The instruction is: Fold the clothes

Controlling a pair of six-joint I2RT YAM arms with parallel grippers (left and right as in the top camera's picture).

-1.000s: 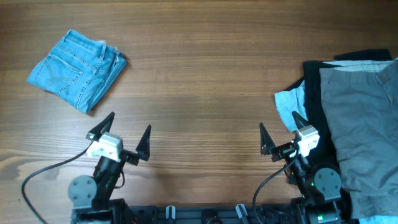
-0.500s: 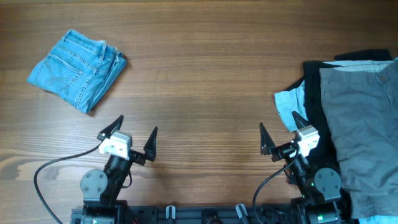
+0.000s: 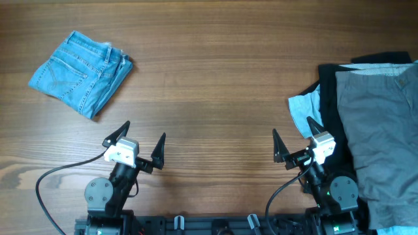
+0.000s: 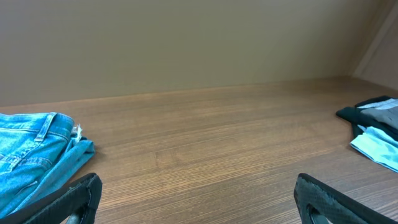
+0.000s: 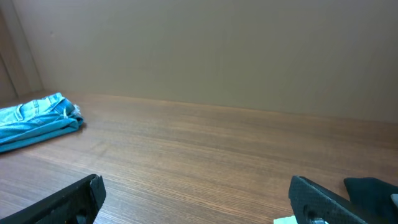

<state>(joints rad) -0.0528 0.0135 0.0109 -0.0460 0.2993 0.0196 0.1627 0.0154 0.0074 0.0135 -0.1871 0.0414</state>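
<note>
The jeans lie folded into a compact, roughly square bundle set at a tilt on the wooden counter. A stitched back pocket faces up, and a paler frayed edge shows along the side turned away from the arms. Nothing touches them. Down from the jeans and a little to their right in the overhead view, well apart from them, the left fingers are spread wide with only bare wood between them. In the left wrist view the jeans sit just past the left-hand finger, their layered folds and a seam plain to see. A black cable curves away from that arm's base, below the jeans. Much farther from the jeans, across the whole width of the counter, the right fingers also stand wide apart and hold nothing. From the right wrist camera the jeans are a low blue shape far off at the left edge. At the side of the counter opposite the jeans lies a heap of other garments. A pale blue cloth pokes out on the side nearest the jeans, with a black garment behind it and a grey garment spread on top. One right fingertip overlaps the pale blue cloth's edge from above; whether it touches cannot be told.
</note>
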